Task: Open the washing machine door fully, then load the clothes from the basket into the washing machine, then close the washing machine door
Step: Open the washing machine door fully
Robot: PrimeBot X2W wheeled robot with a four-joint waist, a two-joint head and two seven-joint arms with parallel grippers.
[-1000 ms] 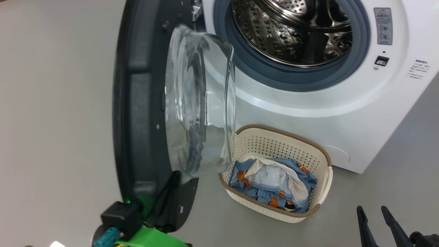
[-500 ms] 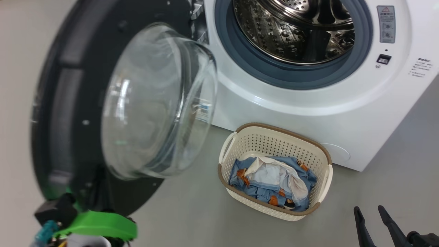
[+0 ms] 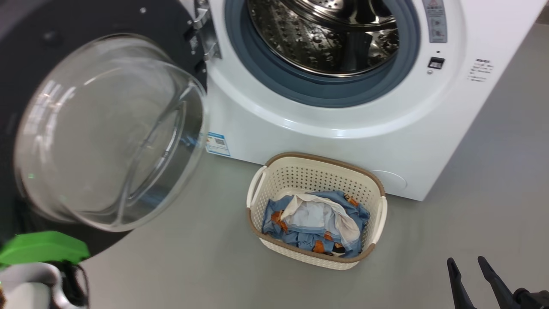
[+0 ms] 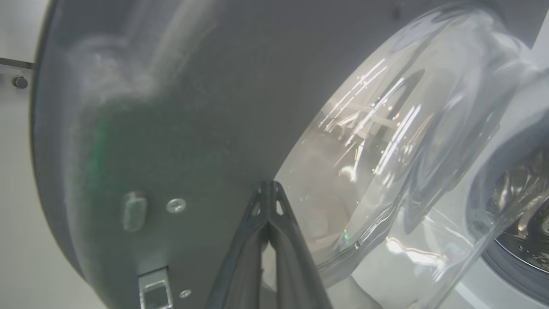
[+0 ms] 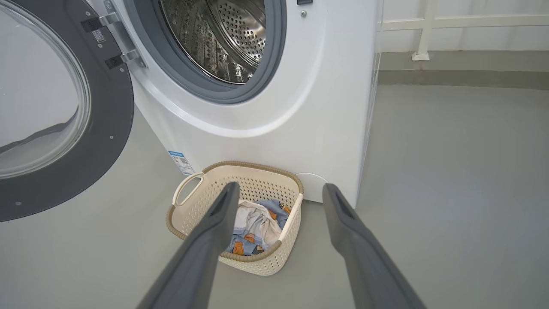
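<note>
Our left jaws, pressed together, point their tips at the dark inner face of the washing machine door point(image 4: 171, 107), which stands wide open. Our right jaws hang apart, holding nothing. Ahead and between them the basket point(image 5: 257, 259) holds the clothes point(image 5: 257, 223) on the floor point(image 5: 450, 171), just before the washing machine point(image 5: 300, 107).

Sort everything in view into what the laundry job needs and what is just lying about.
Job:
washing machine door, open
washing machine, drum empty
basket, in front of it
clothes, inside the basket

Not the job:
white railing, in the background
blue label, on the washer's lower corner
</note>
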